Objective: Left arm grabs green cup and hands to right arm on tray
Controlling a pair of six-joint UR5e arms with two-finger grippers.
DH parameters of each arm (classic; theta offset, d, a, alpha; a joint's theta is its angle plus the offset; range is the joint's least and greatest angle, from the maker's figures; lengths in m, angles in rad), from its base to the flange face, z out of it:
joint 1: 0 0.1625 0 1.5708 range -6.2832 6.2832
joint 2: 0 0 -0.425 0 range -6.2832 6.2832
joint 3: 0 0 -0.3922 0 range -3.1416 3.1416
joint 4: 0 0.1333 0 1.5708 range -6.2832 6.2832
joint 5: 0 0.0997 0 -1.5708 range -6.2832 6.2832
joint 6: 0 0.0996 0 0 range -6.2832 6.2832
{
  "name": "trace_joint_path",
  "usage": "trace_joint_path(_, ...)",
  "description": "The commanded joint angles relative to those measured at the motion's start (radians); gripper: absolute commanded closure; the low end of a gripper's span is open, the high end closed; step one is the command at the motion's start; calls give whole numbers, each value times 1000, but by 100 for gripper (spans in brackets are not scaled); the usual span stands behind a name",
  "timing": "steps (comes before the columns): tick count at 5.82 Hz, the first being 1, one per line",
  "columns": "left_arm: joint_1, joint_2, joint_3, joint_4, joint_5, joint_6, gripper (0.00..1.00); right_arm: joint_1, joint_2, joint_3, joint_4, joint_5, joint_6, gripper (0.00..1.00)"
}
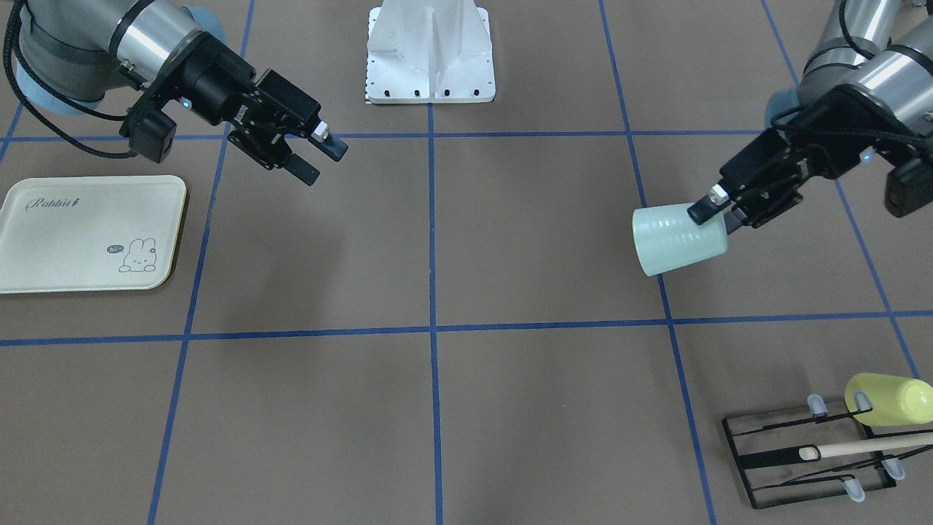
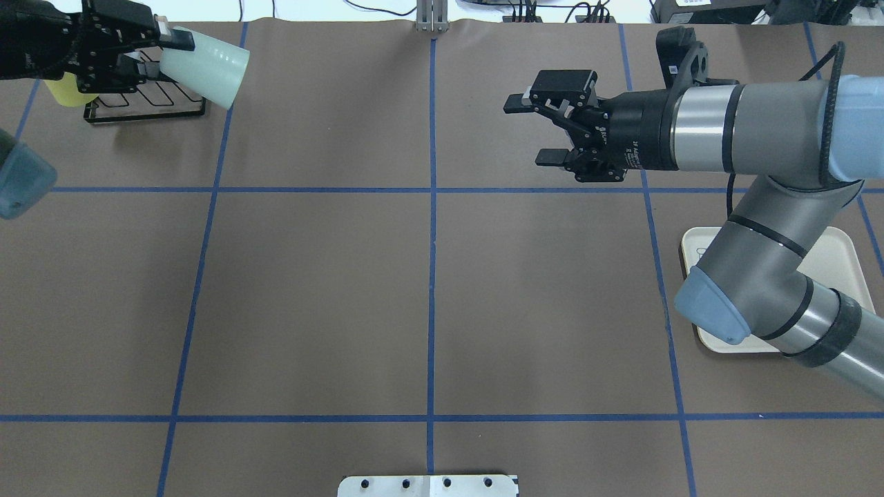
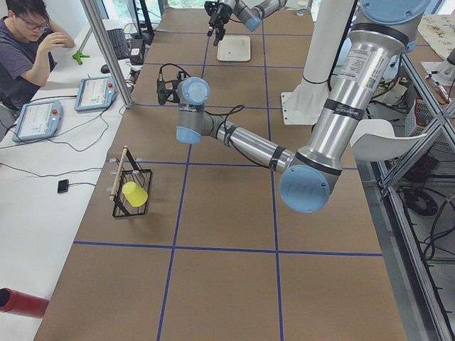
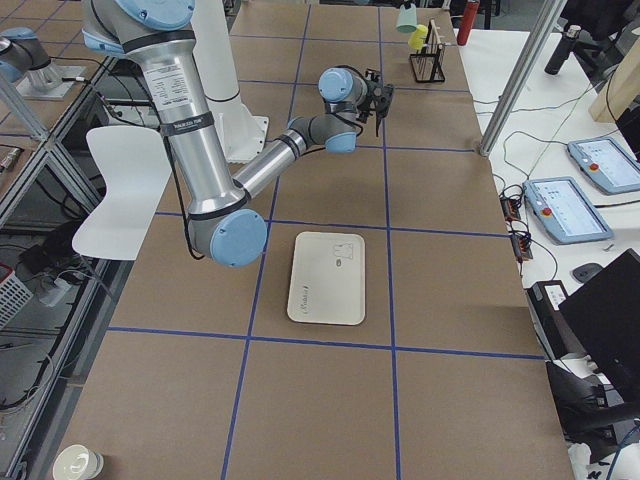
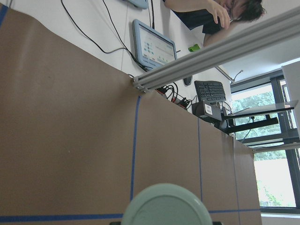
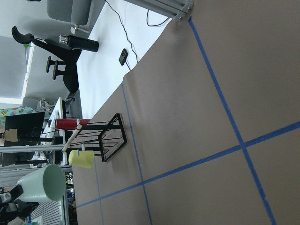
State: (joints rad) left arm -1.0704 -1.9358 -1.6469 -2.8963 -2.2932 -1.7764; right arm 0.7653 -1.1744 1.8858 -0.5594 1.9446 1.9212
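Holding the green cup [image 1: 674, 240] by its base end, clear of the worktop [image 1: 510, 292], my left hand [image 1: 711, 215] is clenched on it, so I judge the grab done. My right hand [image 1: 321, 160] hangs released, well apart, so the handover and the placing on the tray [image 1: 73, 240] are left.

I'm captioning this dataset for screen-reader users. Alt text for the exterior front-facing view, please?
The left gripper, at the view's right, holds the green cup tilted in the air, jaws shut on its base end. The right gripper hangs open opposite, near the tray. A yellow-green cup sits on a black wire rack at lower right.
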Motion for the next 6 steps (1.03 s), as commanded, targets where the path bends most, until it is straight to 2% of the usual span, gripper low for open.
trace_joint_path(1, 128, -9, -74, -42, -2, -117, 100, -32, 33, 47, 9, -3, 33, 0)
trace_joint_path(2, 168, -35, -76, -96, -2, -226, 100, -67, 38, 20, 256, -83, 112, 1)
trace_joint_path(3, 170, -84, -76, -162, -5, -385, 100, -128, 36, 9, 379, -157, 136, 1)
trace_joint_path(4, 190, -106, -77, -243, -3, -520, 100, -161, 38, 10, 450, -180, 139, 1)
trace_joint_path(5, 190, -136, -79, -286, 0, -632, 100, -226, 32, 9, 543, -279, 137, 1)
trace_joint_path(6, 190, -159, -80, -290, 0, -675, 100, -244, 28, 9, 578, -289, 137, 1)
